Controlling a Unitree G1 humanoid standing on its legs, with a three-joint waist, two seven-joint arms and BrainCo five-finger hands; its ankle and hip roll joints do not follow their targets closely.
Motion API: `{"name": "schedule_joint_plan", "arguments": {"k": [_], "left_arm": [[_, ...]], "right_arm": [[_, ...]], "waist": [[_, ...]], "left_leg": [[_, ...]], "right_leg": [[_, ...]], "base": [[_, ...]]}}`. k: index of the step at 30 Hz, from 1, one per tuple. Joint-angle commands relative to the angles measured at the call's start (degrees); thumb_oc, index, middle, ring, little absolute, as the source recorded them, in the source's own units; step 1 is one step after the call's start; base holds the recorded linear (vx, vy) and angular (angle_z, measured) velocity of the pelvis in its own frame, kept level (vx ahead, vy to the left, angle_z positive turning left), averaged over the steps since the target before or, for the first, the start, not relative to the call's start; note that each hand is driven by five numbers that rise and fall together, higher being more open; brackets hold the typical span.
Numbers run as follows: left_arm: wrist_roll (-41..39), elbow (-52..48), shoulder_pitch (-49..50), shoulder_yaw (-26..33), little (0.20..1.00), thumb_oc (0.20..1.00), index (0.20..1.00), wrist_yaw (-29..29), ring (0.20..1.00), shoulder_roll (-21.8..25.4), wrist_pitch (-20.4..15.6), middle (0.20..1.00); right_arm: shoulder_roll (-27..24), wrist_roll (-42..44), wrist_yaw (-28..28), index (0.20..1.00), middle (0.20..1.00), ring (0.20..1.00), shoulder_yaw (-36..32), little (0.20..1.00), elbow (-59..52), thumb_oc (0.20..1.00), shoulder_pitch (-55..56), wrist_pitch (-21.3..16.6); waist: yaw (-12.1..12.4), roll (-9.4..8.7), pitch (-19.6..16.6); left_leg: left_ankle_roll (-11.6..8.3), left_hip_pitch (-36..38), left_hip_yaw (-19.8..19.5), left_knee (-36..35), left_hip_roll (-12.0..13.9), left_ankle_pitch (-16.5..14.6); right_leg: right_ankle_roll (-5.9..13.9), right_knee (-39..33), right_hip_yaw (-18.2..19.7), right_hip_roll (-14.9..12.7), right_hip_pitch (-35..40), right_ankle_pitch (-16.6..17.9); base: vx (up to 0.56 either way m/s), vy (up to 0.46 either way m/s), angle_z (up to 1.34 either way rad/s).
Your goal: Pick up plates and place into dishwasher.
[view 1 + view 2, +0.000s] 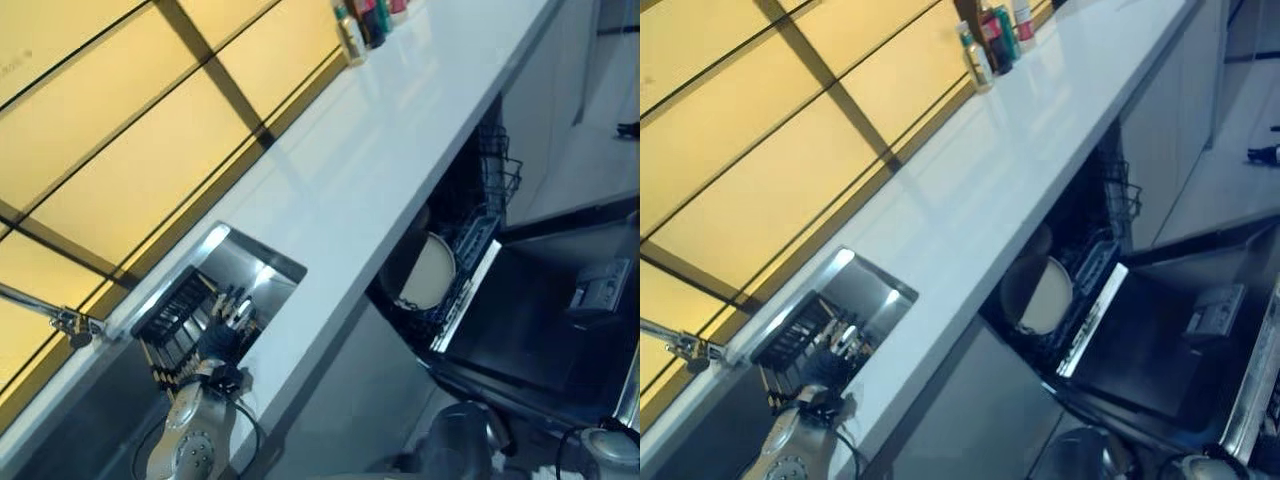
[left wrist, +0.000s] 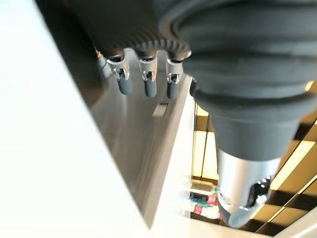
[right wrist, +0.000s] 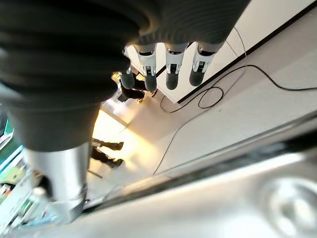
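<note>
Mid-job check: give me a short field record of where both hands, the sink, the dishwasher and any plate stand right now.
left hand: over the steel sink, by the dark dish rack; fingers straight, holding nothing
right hand: fingers relaxed, empty, shown in its wrist view
dishwasher: door lowered open, lower wire rack pulled out
plate: one round cream plate lying face up in that rack
counter: long white counter, bottles at its far end

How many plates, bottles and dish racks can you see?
Plates: 1, the cream plate in the dishwasher
Bottles: at least 3, a cluster on the counter
Dish racks: at least 2, the dark rack in the sink and the lower wire rack in the dishwasher
Total: about 6
</note>
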Motion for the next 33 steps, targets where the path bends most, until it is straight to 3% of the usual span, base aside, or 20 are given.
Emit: {"name": "schedule_joint_plan", "arguments": {"k": [1,8,11,14,20,21,22,23,26,30,33], "left_arm": [[-2.67,-1.74,-1.51,1.11,1.000,1.000,1.000,1.08,1.000,0.04,-1.95,1.000],[-3.31,0.19,-4.96,-2.66,1.000,1.000,1.000,2.68,1.000,-0.96,-5.12,1.000],[-4.08,1.62,-7.59,-5.87,1.000,1.000,1.000,4.09,1.000,-0.84,-7.95,1.000],[-4.56,2.02,-8.92,-8.48,1.000,1.000,1.000,5.56,1.000,-0.26,-9.73,1.000],[-5.38,0.58,-8.96,-11.69,1.000,1.000,1.000,7.31,1.000,1.81,-9.67,1.000],[-5.31,-0.05,-8.63,-11.95,1.000,1.000,1.000,7.25,1.000,2.14,-9.38,1.000],[-5.22,-0.72,-8.11,-12.05,1.000,1.000,1.000,6.68,1.000,2.54,-8.87,1.000],[-4.90,-1.29,-7.62,-11.93,1.000,1.000,1.000,6.04,1.000,2.78,-8.30,1.000],[-4.81,-2.06,-7.40,-11.58,1.000,1.000,1.000,3.67,1.000,4.29,-8.95,1.000],[-7.03,-1.71,-7.52,-9.79,1.000,1.000,1.000,0.19,1.000,7.39,-8.68,1.000],[-8.78,-0.07,-7.72,-8.03,1.000,1.000,1.000,-2.09,1.000,8.38,-8.08,1.000]], "right_arm": [[-4.49,-1.11,-0.78,1.000,1.000,1.000,-1.55,1.000,2.30,1.000,0.95,-2.23],[-7.90,6.43,5.88,1.000,1.000,1.000,1.08,1.000,7.96,1.000,-3.07,-5.36],[-9.86,15.80,11.63,1.000,1.000,1.000,2.02,1.000,13.37,1.000,-9.43,-8.71],[-11.42,18.80,14.26,1.000,1.000,1.000,3.40,1.000,16.33,1.000,-15.22,-10.20],[-10.81,27.54,21.45,1.000,1.000,1.000,6.34,1.000,20.23,1.000,-26.06,-15.87],[-10.25,32.39,25.91,1.000,1.000,1.000,6.84,1.000,20.54,1.000,-27.92,-16.66],[-9.36,40.04,34.52,1.000,1.000,1.000,7.48,1.000,20.61,1.000,-30.13,-16.88],[-8.24,47.89,44.71,1.000,1.000,1.000,8.54,1.000,20.19,1.000,-32.04,-15.85],[-6.62,64.62,66.77,1.000,1.000,1.000,13.17,1.000,17.40,1.000,-37.25,-10.77],[-7.02,68.38,95.43,1.000,1.000,1.000,17.36,1.000,12.65,1.000,-39.54,-3.67],[-8.85,66.38,109.45,1.000,1.000,1.000,17.92,1.000,8.69,1.000,-40.46,-0.69]], "waist": [[-2.50,2.68,1.51],[-4.64,6.78,6.59],[-5.73,8.93,9.86],[-5.92,10.60,12.49],[-4.38,10.95,15.06],[-3.91,10.95,15.35],[-3.36,10.95,15.67],[-2.83,10.95,15.89],[-1.68,10.95,16.68],[-0.21,10.95,16.71],[0.22,10.95,16.71]], "left_leg": [[2.24,-9.41,1.35,13.18,-0.55,-6.34],[1.89,-16.75,3.62,20.01,-1.13,-8.10],[0.89,-21.25,5.43,22.78,-1.53,-7.70],[-0.21,-25.14,6.84,24.93,-1.65,-7.22],[-2.13,-30.24,8.89,28.04,-2.86,-6.03],[-2.34,-30.90,9.11,28.43,-3.09,-5.87],[-2.59,-31.50,9.11,29.03,-3.51,-5.74],[-2.85,-32.13,8.95,29.43,-3.91,-5.65],[-3.47,-35.66,8.99,30.88,-4.41,-5.54],[-3.37,-39.45,8.97,32.82,-4.59,-5.85],[-3.14,-41.92,8.77,35.38,-4.24,-6.80]], "right_leg": [[-1.86,0.23,-0.14,-1.08,0.71,-1.12],[-2.14,6.16,2.83,-0.69,-7.96,-3.86],[-2.38,7.39,4.79,-0.09,-11.82,-4.50],[-2.81,9.18,5.95,-0.31,-14.52,-5.47],[-3.49,12.13,7.83,-2.23,-18.61,-6.37],[-3.62,12.60,8.07,-2.69,-19.18,-6.44],[-3.85,13.19,8.30,-3.14,-19.66,-6.49],[-4.02,13.76,8.50,-3.43,-20.16,-6.76],[-4.17,15.10,8.80,-4.11,-22.83,-7.53],[-4.14,17.16,8.69,-4.55,-26.26,-7.44],[-3.84,18.09,8.43,-4.80,-27.69,-7.00]], "base": [[0.02,0.012,-0.25],[-0.05,0.028,-0.28],[-0.09,-0.001,-0.23],[-0.06,-0.016,-0.14],[-0.03,-0.056,-0.10],[0.00,-0.066,-0.18],[-0.01,-0.081,-0.18],[-0.03,-0.098,-0.12],[-0.12,-0.110,-0.15],[-0.08,-0.104,-0.13],[0.00,-0.088,0.06]]}}
